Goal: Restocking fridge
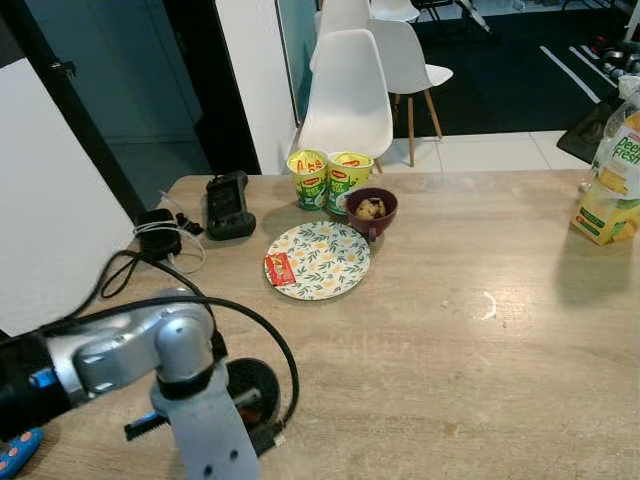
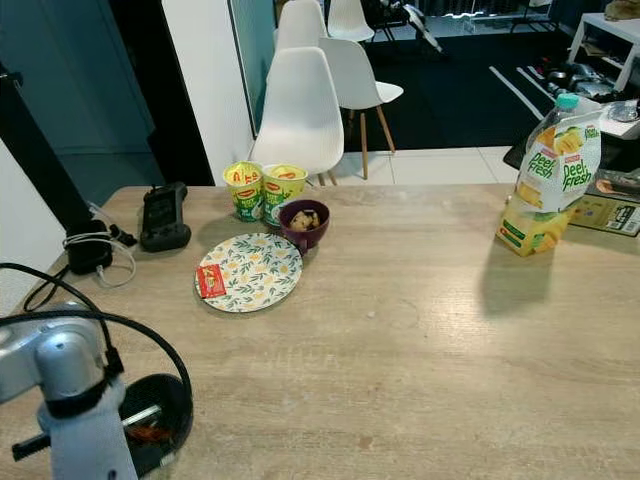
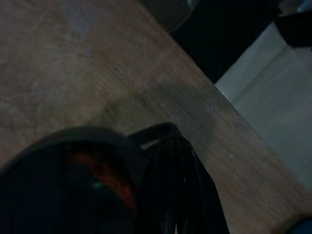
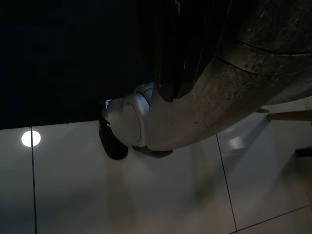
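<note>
A Peel Fresh juice bottle (image 2: pixel 553 175) stands upright at the far right of the wooden table (image 1: pixel 480 380). Near the table's back edge are two yellow-green noodle cups (image 1: pixel 308 178) and a dark red bowl (image 1: pixel 371 211) holding food. In front of them lies a flowered plate (image 1: pixel 325 260) with a red packet (image 1: pixel 279 269) on its left rim. My left arm (image 1: pixel 150 350) reaches over the near left corner. My left gripper (image 3: pixel 170 131) is at the rim of a black dish (image 2: pixel 165 410) with something red inside. My right gripper (image 4: pixel 168 95) hangs shut over the tiled floor.
A black handheld device (image 1: pixel 227 205) and a charger with coiled cables (image 1: pixel 158 232) lie at the table's back left. White chairs (image 1: pixel 347 95) stand behind the table. A white panel (image 1: pixel 50 200) rises on the left. A yellow box (image 2: pixel 610 212) sits beyond the bottle.
</note>
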